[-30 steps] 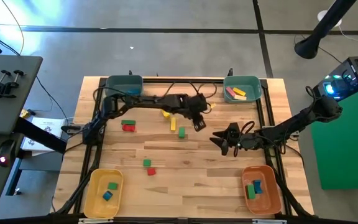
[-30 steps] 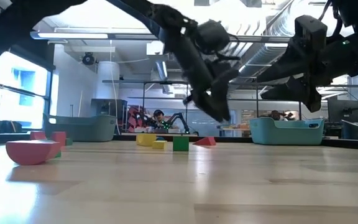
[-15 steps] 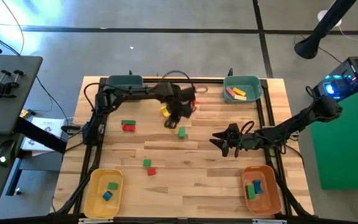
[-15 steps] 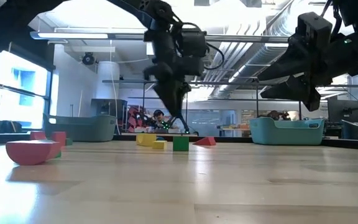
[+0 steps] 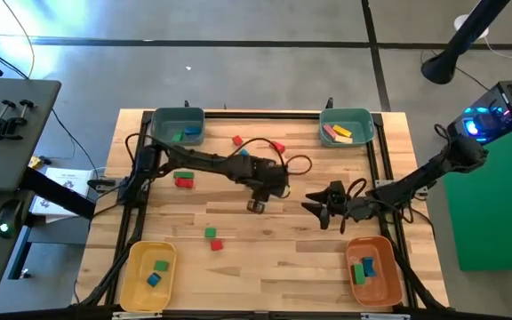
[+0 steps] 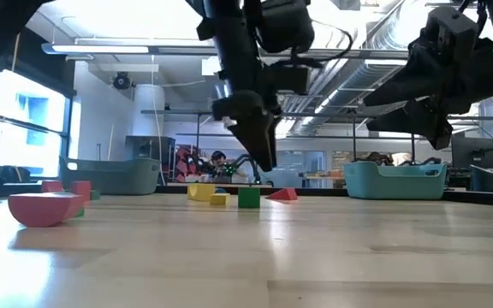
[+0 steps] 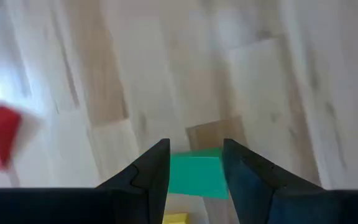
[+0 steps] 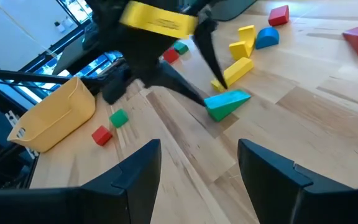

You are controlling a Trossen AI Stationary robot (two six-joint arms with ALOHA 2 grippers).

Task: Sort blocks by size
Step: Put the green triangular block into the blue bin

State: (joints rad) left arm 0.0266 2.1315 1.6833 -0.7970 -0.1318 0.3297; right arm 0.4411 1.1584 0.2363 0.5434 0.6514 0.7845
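The left arm reaches from the table's nine o'clock edge to its middle, its left gripper point(image 5: 256, 205) pointed down, fingers part open above a green block point(image 7: 194, 175) without pinching it. The right gripper point(image 5: 320, 212) hangs just beside it toward three o'clock, fingers apart and empty. The right wrist view shows the green block point(image 8: 226, 103) tilted beside yellow blocks point(image 8: 240, 53) and a blue arch point(image 8: 266, 37). Overhead, sorted blocks lie in the teal bins point(image 5: 177, 117), yellow bin point(image 5: 135, 286) and orange bin point(image 5: 385, 283).
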